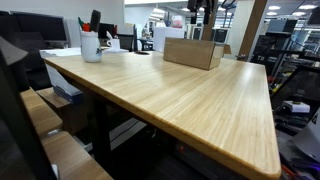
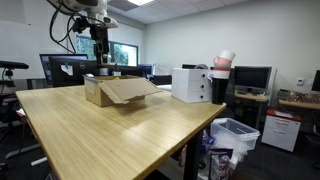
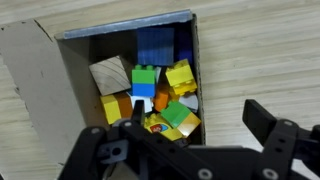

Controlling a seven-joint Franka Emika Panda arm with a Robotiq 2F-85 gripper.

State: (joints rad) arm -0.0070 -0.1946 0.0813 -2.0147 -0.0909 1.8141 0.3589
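The cardboard box [image 3: 76, 88] lay directly below the gripper [image 3: 195, 120], its top open. The fingers [image 3: 275, 130] were spread wide and held nothing. The work in hand looked like a hover over the box's contents. In my judgement, doing it well meant keeping the jaws centred over the opening and clear of the cardboard walls. It also meant lining them up across a single piece, not across the heap. The toy blocks [image 3: 160, 85] lay jumbled and touching, so a wide pinch could catch two at once or wedge against a neighbour. A piece near the middle seemed the easier reach, as the outer ones sat tight against the walls.

The box was plain brown corrugated card, shallow and rectangular, with one flap [image 2: 135, 88] folded outward. Beneath the fingers sat bright plastic bricks in green, yellow and blue. A larger blue brick [image 3: 155, 45] lay at the end farthest from the gripper, and a pale wooden cube [image 3: 110, 75] rested off to one side of it.

In both exterior views the gripper [image 2: 100, 52] hung above the box [image 1: 193, 52], apart from it. The box stood on a light wooden table [image 1: 200, 105]. Well away from the gripper, near the table's edge, stood a white mug [image 1: 91, 46] holding pens. A white case [image 2: 192, 85] sat beyond the box.
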